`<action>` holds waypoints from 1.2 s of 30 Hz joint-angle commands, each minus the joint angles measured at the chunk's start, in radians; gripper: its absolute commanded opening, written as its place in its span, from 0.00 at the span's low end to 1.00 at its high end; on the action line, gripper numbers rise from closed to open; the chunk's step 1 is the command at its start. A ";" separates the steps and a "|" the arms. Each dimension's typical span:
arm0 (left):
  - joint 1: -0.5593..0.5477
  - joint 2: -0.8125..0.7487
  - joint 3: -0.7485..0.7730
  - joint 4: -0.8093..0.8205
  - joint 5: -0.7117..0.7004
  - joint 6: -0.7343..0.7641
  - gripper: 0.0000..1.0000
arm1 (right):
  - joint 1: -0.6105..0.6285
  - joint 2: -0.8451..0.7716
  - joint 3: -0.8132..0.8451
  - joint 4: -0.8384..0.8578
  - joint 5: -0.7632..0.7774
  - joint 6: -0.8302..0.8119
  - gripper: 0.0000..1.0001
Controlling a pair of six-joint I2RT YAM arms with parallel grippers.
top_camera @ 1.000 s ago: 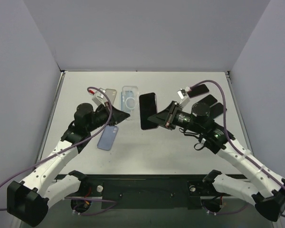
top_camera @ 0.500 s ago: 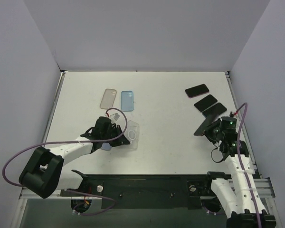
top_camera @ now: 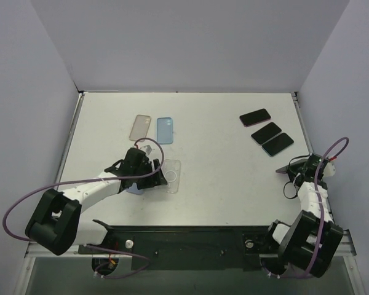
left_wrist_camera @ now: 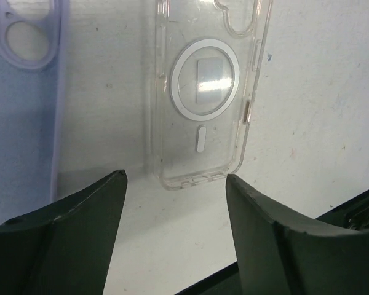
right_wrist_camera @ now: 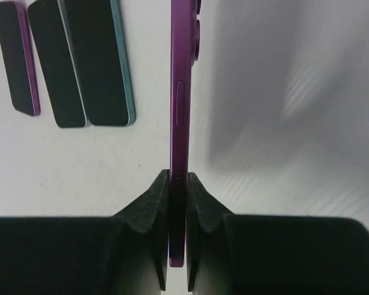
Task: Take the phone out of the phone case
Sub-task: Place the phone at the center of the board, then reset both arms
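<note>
The clear phone case lies flat and empty on the table, just beyond my left gripper, which is open with nothing between its fingers. In the top view the case sits right of the left gripper. My right gripper is shut on the purple phone, held edge-on above the table. From above, that phone hangs near the table's right edge, in front of the right gripper.
A lavender case lies left of the clear one, partly under my left arm. A pinkish case and a blue case lie farther back. Three dark phones lie in a row at the back right.
My left gripper has opened and let go of the clear case, which now lies flat. The right arm has carried the purple phone further right, towards the table's edge.
</note>
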 commanded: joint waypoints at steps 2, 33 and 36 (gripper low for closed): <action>-0.008 -0.112 0.089 -0.143 -0.076 0.022 0.82 | -0.044 0.160 0.038 0.282 -0.065 0.003 0.00; -0.038 -0.584 0.358 -0.132 -0.229 0.047 0.83 | 0.344 -0.103 0.348 -0.447 0.383 -0.212 0.76; -0.038 -0.650 0.358 -0.117 -0.326 0.041 0.84 | 0.620 -0.205 0.389 -0.518 0.480 -0.228 0.79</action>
